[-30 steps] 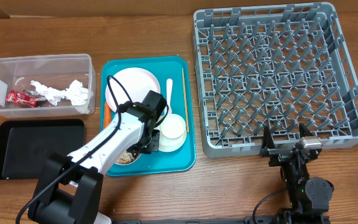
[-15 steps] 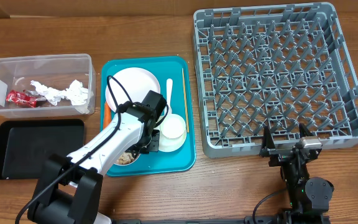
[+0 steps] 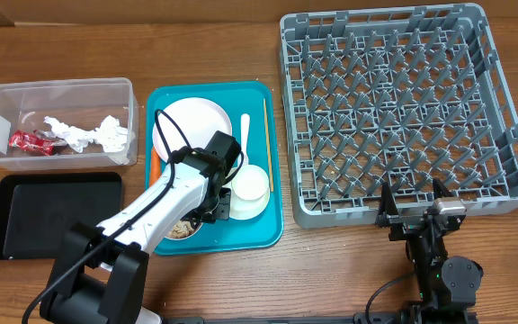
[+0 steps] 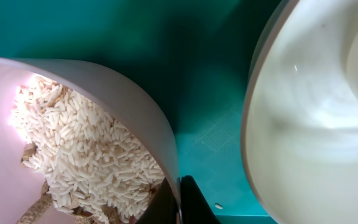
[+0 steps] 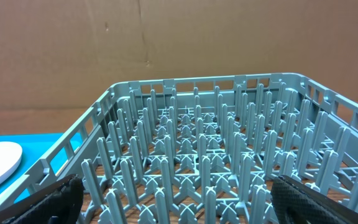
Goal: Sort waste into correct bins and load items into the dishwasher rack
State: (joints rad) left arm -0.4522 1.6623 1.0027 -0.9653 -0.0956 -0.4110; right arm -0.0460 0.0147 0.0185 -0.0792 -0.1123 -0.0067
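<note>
Left gripper [image 4: 178,202] clamped on the rim of the small pale pink bowl [image 4: 123,99] (right gripper [image 3: 412,209] gapes open); a level lift should keep rice [image 4: 86,149] in.

I saw a flat teal rectangular plastic serving tray [image 3: 257,236] lying on the brown wooden bench [image 3: 241,36], left of its middle, long sides running from the far edge toward the near one. Past the bench's far edge stood a plain brown cardboard sheet [image 5: 166,50] with a vertical crease.
</note>
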